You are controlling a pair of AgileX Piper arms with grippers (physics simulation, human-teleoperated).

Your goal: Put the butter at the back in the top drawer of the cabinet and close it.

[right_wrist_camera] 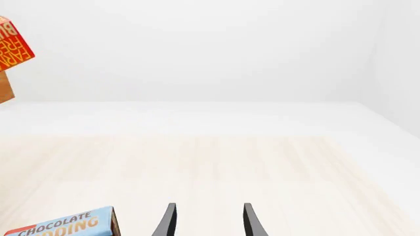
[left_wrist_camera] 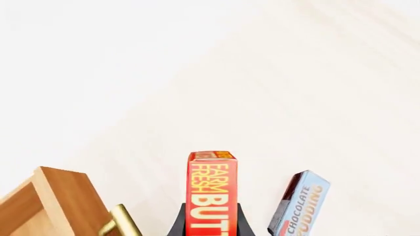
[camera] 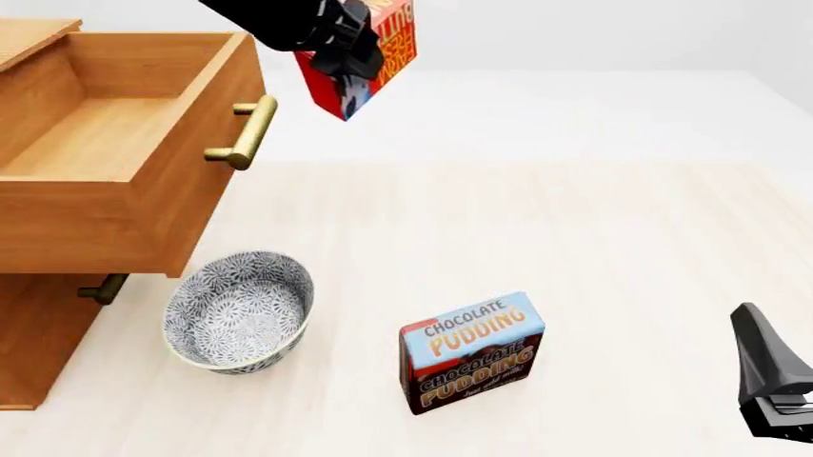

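Observation:
The butter [camera: 375, 59], a red box with orange lettering, hangs high in the air just right of the open top drawer [camera: 114, 124], with my left gripper [camera: 349, 48] shut on it. The left wrist view shows the same butter [left_wrist_camera: 212, 194] between the dark fingers [left_wrist_camera: 177, 223], with the drawer's corner [left_wrist_camera: 62, 194] and brass handle [left_wrist_camera: 121, 221] beside it. The cabinet [camera: 38, 333] stands at the left with the top drawer pulled out and empty. My right gripper [right_wrist_camera: 207, 219] stands open low at the right, holding nothing; it shows in the front view at the right edge [camera: 772, 381].
A chocolate pudding box [camera: 473, 350] stands upright on the table's front middle. A patterned grey bowl [camera: 239, 309] sits beside the cabinet, below the open drawer. A lower drawer's handle [camera: 102, 288] sticks out under the top drawer.

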